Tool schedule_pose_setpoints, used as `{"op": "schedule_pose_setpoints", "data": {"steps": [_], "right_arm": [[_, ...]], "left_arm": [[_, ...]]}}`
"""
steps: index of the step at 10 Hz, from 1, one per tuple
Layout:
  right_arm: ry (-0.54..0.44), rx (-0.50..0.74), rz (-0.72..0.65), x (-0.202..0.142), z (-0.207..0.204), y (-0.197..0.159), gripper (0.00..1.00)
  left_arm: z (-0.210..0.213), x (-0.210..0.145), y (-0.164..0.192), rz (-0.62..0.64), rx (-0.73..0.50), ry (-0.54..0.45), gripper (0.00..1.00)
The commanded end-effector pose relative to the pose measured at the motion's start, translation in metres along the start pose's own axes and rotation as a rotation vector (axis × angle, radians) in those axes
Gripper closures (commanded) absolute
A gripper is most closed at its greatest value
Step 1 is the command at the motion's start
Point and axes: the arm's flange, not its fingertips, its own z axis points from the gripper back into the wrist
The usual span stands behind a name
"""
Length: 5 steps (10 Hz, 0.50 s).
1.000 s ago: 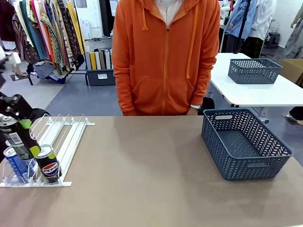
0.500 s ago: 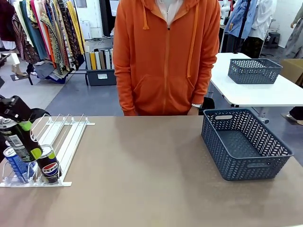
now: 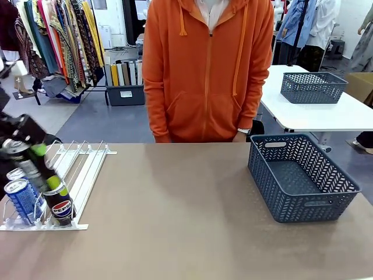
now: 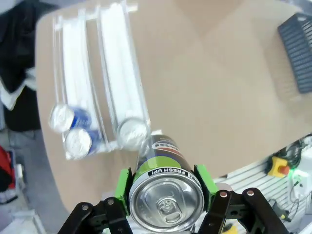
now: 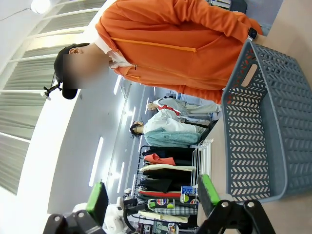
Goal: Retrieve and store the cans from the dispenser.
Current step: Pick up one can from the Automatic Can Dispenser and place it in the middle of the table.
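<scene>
Right now my left gripper (image 4: 165,187) is clamped around a black-and-green can (image 4: 165,161). Its jaws are drawn in close, with the green pads (image 4: 123,187) pressed to either side just under the silver top, which faces my wrist camera. From the front camera that gripper (image 3: 41,166) looks blurred, and the can sits tilted in it over the near end of the dispenser (image 3: 78,166).

Past the fingertips, beneath the held can, lies the rack's front lip, where three more cans stand. A Pepsi can (image 3: 60,204) is almost under the gripped one, and I cannot tell whether the two touch. Two blue cans (image 3: 23,199) stand just beside it, on the side away from the basket. The long white rails run away from the hand.

The blue-grey basket (image 3: 265,169) sits well apart from this hand, across the brown table (image 3: 175,221). My right gripper (image 5: 152,197) stands wide open with nothing between its pads. The basket's wall rises just past its fingers, and a person in an orange hoodie (image 3: 207,70) stands beyond, at the table's far side.
</scene>
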Motion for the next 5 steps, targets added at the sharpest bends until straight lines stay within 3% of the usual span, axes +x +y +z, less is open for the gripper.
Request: {"op": "schedule_pose_setpoints", "data": {"steps": [1, 2, 5], "right_arm": [[0.007, 0.001, -0.014, -0.002, 0.002, 0.005, 0.0], [0.007, 0.001, -0.014, -0.002, 0.002, 0.005, 0.0], [0.007, 0.001, -0.014, -0.002, 0.002, 0.005, 0.0]], "left_arm": [[-0.02, 0.047, -0.06, -0.101, -0.07, -0.116, 1.0], [-0.042, 0.071, -0.105, -0.163, -0.12, -0.127, 1.0], [-0.151, 0.115, -0.255, -0.326, -0.161, -0.025, 1.0]]}}
